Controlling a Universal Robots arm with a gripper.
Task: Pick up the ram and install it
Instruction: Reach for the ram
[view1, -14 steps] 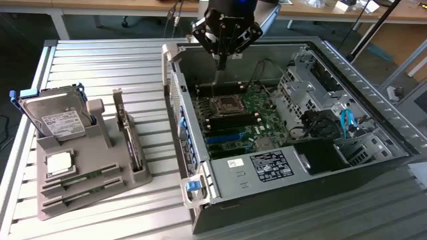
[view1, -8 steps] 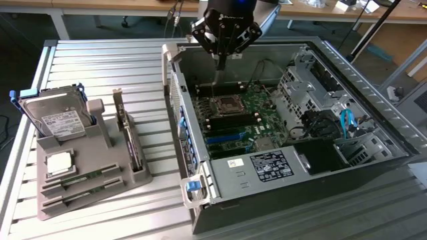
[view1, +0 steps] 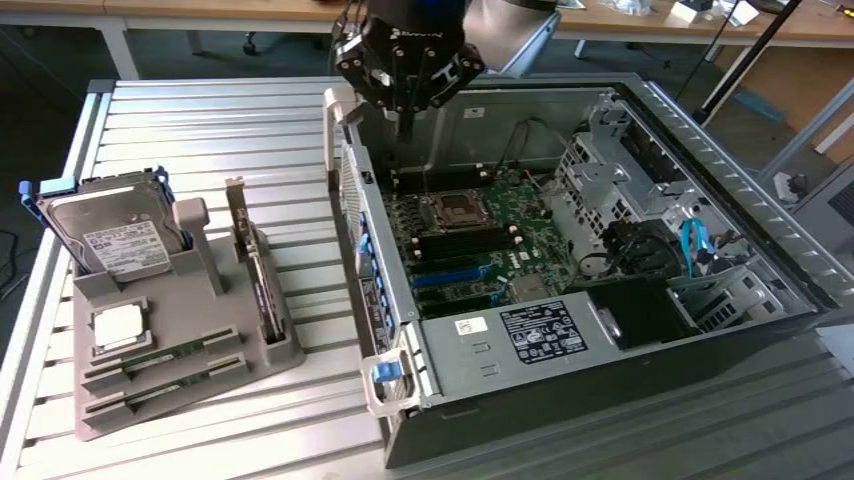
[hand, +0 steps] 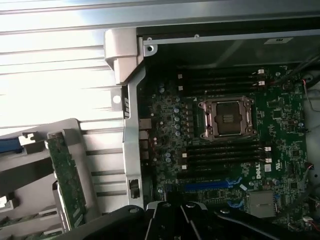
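Observation:
Two green ram sticks (view1: 150, 360) (view1: 167, 385) lie side by side in slots at the near end of the grey holder tray (view1: 200, 275), on the exterior view's left. My gripper (view1: 400, 118) hangs above the far left corner of the open computer case (view1: 387, 300), well away from the tray. Its fingers come together in one narrow tip with nothing between them. Inside the case the green motherboard (hand: 170, 125) shows dark memory slots (hand: 225, 150) on both sides of the empty processor socket (hand: 227, 117). My gripper's dark body (hand: 170, 222) sits over the board's edge.
The tray also holds a hard drive (view1: 120, 235), an upright expansion card (view1: 254, 270) (hand: 67, 180) and a square silver processor chip (view1: 118, 325). The case's metal side wall (hand: 132, 150) stands between tray and board. Drive cages and cables (view1: 641, 240) fill the case's right side.

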